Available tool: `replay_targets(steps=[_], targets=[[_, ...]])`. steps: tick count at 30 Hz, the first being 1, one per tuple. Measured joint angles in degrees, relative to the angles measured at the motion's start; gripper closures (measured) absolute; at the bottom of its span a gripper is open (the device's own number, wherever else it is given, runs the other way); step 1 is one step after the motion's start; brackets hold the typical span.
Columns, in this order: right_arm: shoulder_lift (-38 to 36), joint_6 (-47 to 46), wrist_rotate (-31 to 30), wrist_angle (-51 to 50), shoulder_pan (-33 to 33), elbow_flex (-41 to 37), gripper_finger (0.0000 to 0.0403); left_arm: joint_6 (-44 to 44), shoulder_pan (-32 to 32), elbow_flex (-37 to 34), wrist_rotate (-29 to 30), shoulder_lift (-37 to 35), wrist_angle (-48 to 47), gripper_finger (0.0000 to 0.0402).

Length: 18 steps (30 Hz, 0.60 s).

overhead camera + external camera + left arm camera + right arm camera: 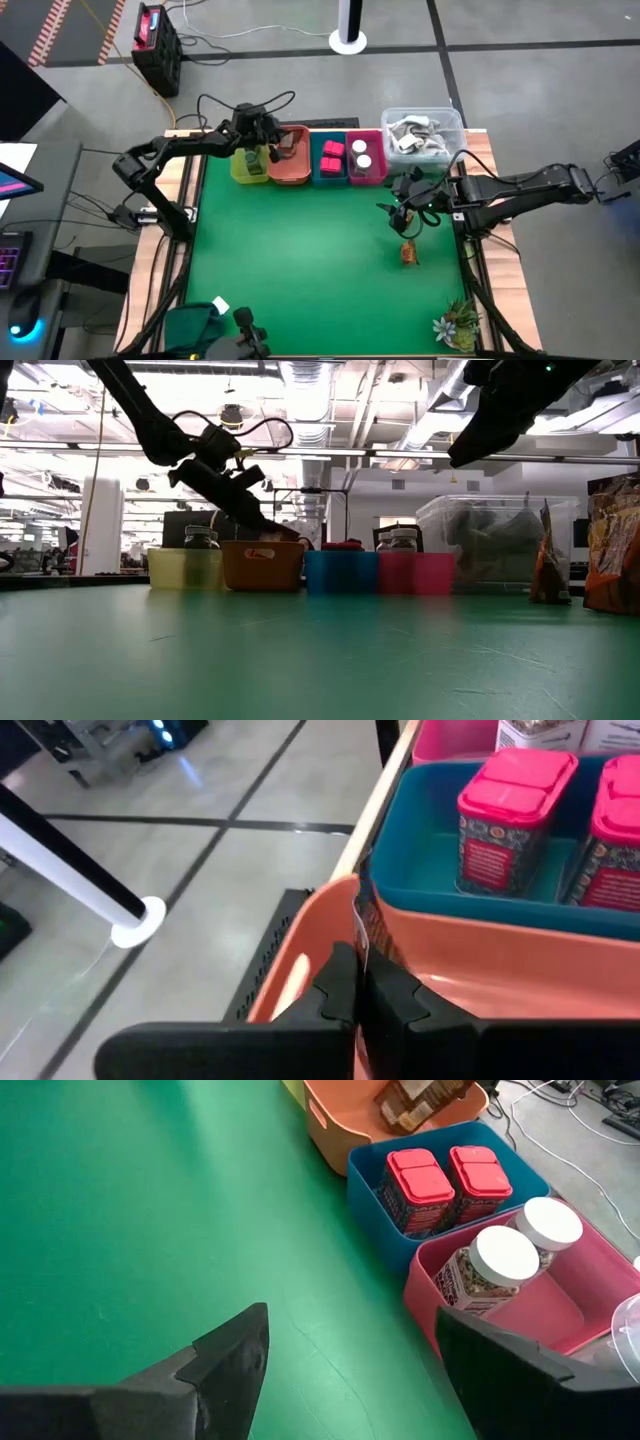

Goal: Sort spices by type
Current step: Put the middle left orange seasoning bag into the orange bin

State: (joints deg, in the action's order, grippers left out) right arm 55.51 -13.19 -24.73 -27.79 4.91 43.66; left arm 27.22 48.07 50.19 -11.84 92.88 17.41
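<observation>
Left tool point(272, 150) reaches forward and down, fingers pinched together — right tool point(345, 1370) hovers, fingers spread wide.

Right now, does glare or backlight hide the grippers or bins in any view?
Low view: ceiling lights behind turn the left gripper and right gripper into silhouettes; bins lit. High view: even, soft shadows on the mat. Left wrist view: pale sheen on the orange bin; pouch in the shut left gripper clear. Right wrist view: white caps bright, nothing hidden.
</observation>
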Motion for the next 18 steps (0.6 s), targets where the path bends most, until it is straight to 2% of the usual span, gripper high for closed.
replay_targets(steps=[18], targets=[[0.0, 0.04, 0.13, -0.04, 0.0, 0.0, 0.0093, 3.4, 0.0, 0.0, -0.79, 0.0, 0.42, 0.0402]])
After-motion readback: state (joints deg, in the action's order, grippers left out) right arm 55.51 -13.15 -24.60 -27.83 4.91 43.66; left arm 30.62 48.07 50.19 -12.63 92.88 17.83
